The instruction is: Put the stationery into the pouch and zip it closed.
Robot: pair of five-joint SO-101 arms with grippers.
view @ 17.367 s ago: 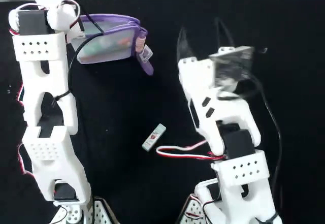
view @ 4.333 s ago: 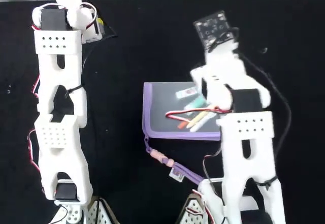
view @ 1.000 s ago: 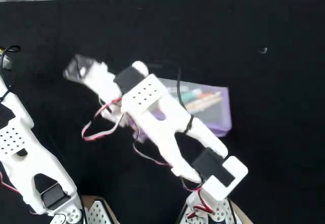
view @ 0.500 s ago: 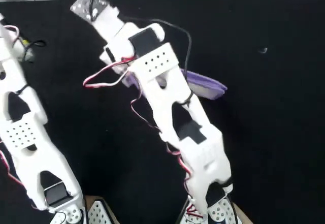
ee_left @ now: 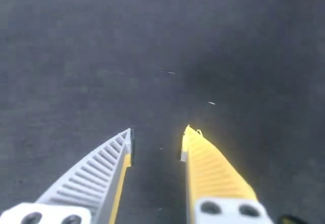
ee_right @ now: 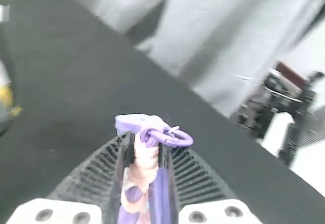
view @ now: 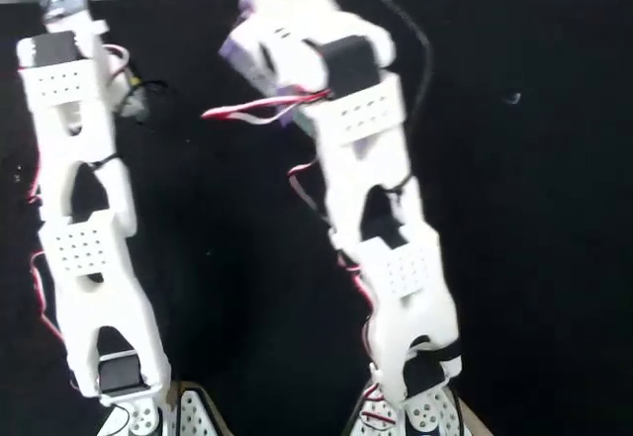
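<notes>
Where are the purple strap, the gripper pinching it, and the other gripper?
Purple strap (ee_right: 133,123), right wrist view, on its looped end.
Right gripper (ee_right: 147,139), right wrist view, midway between its fingertips.
Left gripper (ee_left: 157,130), left wrist view, midway between its fingertips.

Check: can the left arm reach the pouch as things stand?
Probably yes. The left gripper is open over bare table, nothing between it and the pouch. But the right gripper is shut on the pouch's strap, so a grasp may be awkward.

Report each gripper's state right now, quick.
Left gripper: open, holding nothing.
Right gripper: shut on the purple pouch strap.
</notes>
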